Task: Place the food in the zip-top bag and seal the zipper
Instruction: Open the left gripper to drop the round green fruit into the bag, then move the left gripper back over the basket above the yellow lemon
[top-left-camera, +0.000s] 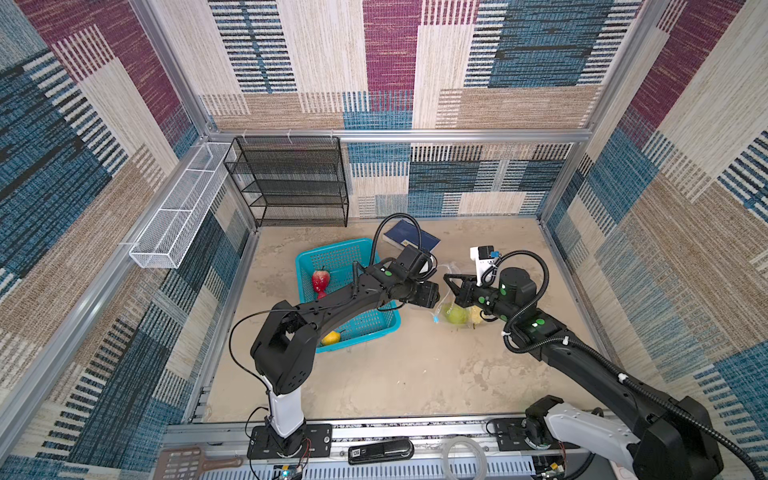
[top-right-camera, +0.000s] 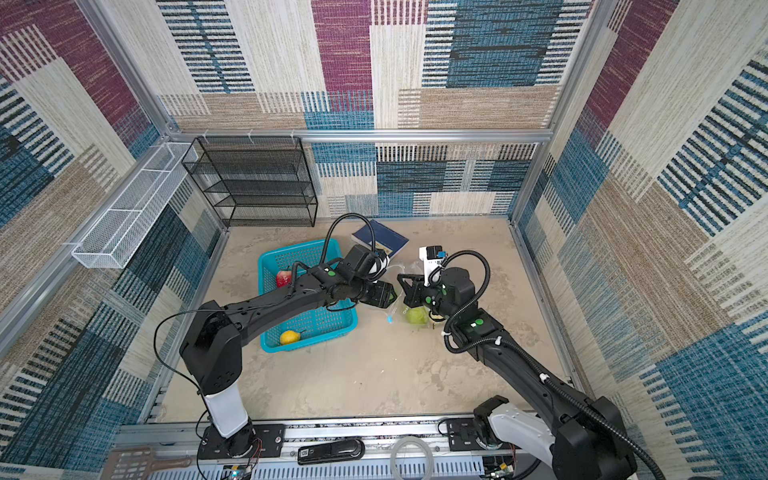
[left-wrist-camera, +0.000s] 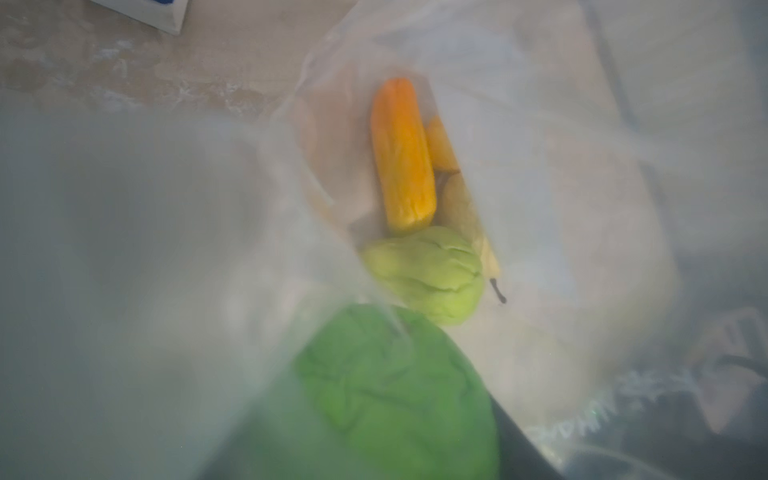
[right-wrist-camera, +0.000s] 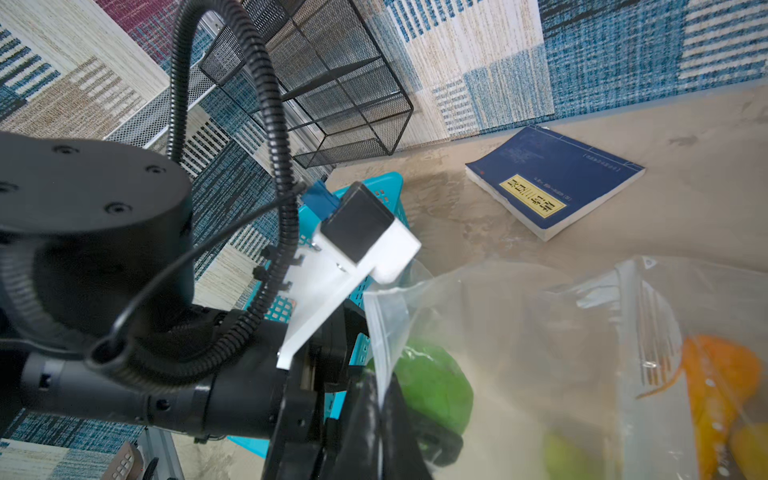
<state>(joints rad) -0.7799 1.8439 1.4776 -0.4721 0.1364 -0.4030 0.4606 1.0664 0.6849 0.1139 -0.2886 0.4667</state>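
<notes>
- Firstly, teal basket: left of the work, under the left forearm. Holds a red apple at the far end and a yellow pear at the near corner. Both yet to be bagged, both well apart from either claw.
- Zip-top bag: just right of the basket, mouth turned towards it and raised, several pieces already inside.
- Left gripper: nosed into the bag's mouth, jaws partly spread and, as far as can be told, clasped around the dark green cabbage ball.
- Likely step: dropping that ball in. Carry it well past the lip before letting go, then draw straight back out so the film does not snag.
- Right gripper: pressed together, apparently on the mouth's upper lip, facing the left claw and just beside it. Best held high and steady to leave the opening wide.
- Light green cabbage ball: deeper in, just beyond the held one.
- Orange piece: further in again, touching the light green ball.
- Pale pear: tucked beside the orange piece, stem towards the mouth.
- Light-blue slider: low at the mouth's near end, just below the left claw, untouched. Sealing not yet begun.
</notes>
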